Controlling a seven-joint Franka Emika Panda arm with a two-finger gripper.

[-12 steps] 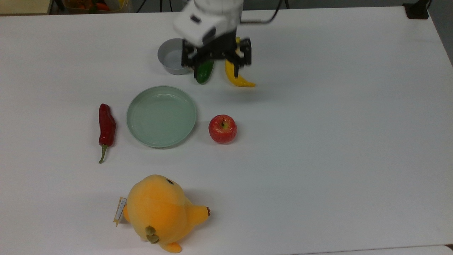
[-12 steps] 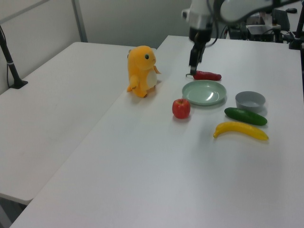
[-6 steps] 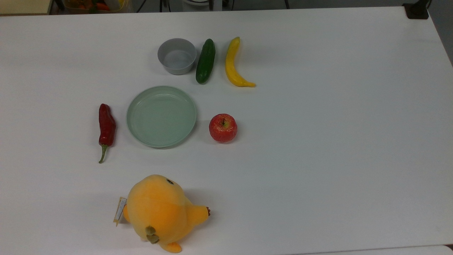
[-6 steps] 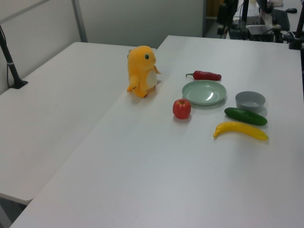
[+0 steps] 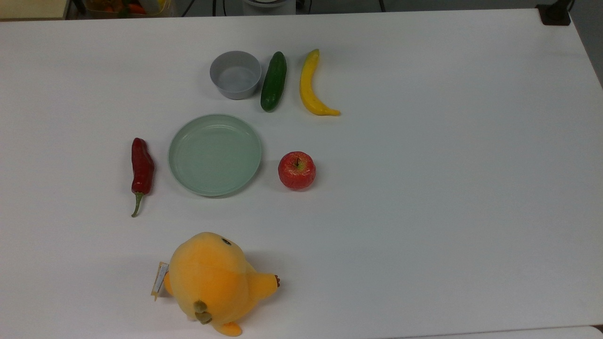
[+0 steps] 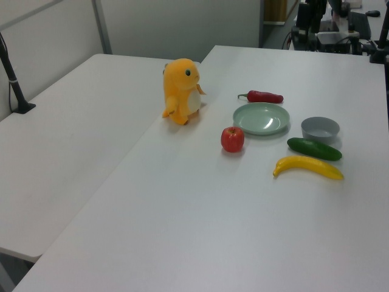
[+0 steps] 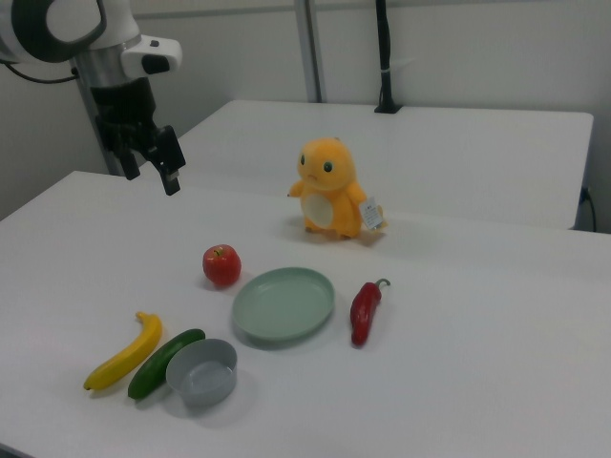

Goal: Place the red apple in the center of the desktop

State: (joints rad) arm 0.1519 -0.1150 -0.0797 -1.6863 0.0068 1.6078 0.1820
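From the right view's near edge I see a grey bowl (image 7: 201, 371), a cucumber (image 7: 165, 363) and a banana (image 7: 122, 352). Next, the red apple (image 7: 221, 264) sits upright on the desk (image 7: 496, 382), just beside the green plate (image 7: 284, 304), close to the desk's middle by my judgement. Farther back, my tool (image 7: 164, 160) hangs well above the desk, up and toward the right view's left of the apple; it is spread wide open.

No lettering can be read on anything here. The orange plush toy (image 5: 212, 280) carries a small hang tag (image 5: 160, 279), perhaps printed, but its marks are too small to make out.
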